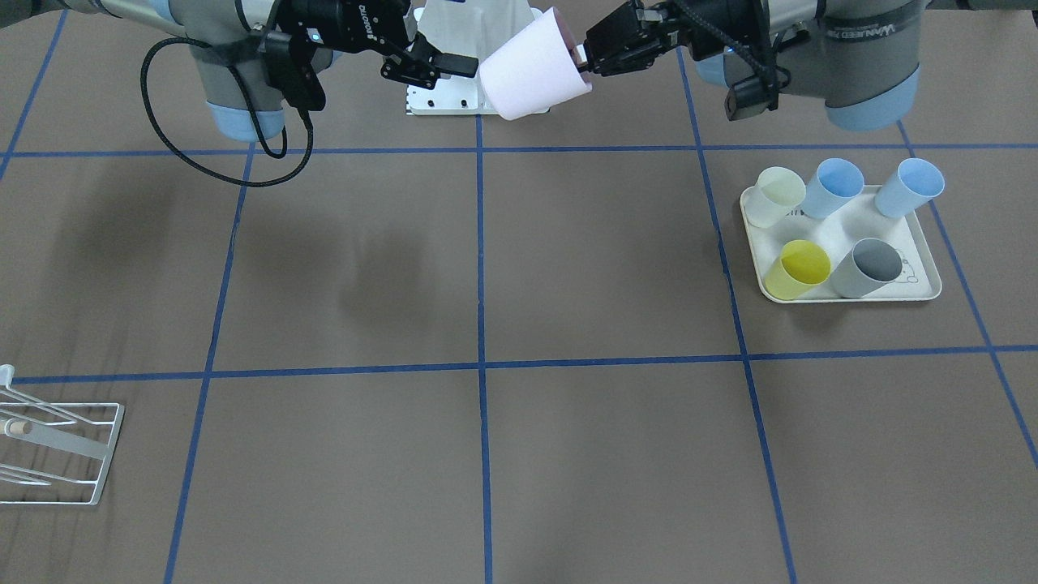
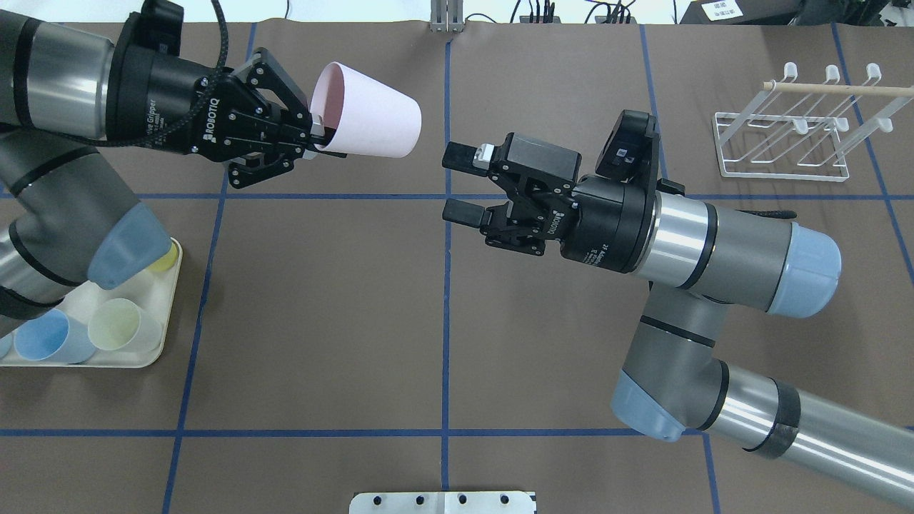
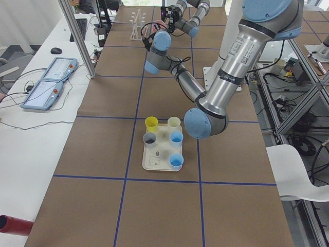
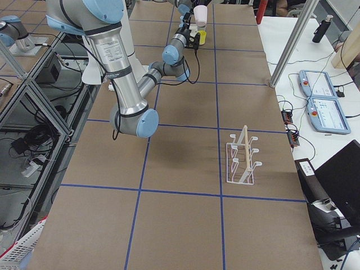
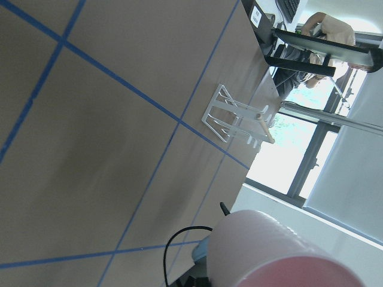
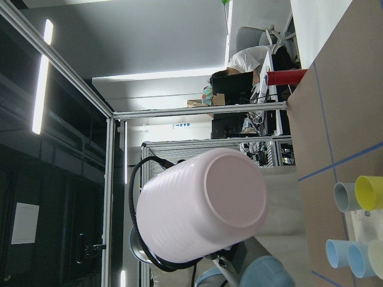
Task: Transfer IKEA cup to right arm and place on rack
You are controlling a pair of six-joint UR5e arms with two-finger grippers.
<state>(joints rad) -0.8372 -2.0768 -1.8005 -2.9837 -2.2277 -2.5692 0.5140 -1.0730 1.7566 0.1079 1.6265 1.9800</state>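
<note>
A pink IKEA cup [image 2: 371, 121] hangs on its side in mid-air above the table's far centre, its base pointing at my right arm. My left gripper [image 2: 318, 135] is shut on the cup's rim, one finger inside the mouth. A short gap away, my right gripper [image 2: 460, 183] stands open with its fingers aimed at the cup's base and touches nothing. The front view shows the same: cup [image 1: 531, 77], left gripper [image 1: 582, 58], right gripper [image 1: 438, 71]. The right wrist view looks straight at the cup's base [image 6: 197, 209]. The white wire rack [image 2: 785, 143] stands at the far right.
A cream tray [image 1: 843, 294] on my left side holds several cups: yellow [image 1: 799, 268], grey [image 1: 868, 266], pale cream and two blue. Blue tape lines grid the brown table. A white mounting plate [image 2: 443, 502] sits at the near edge.
</note>
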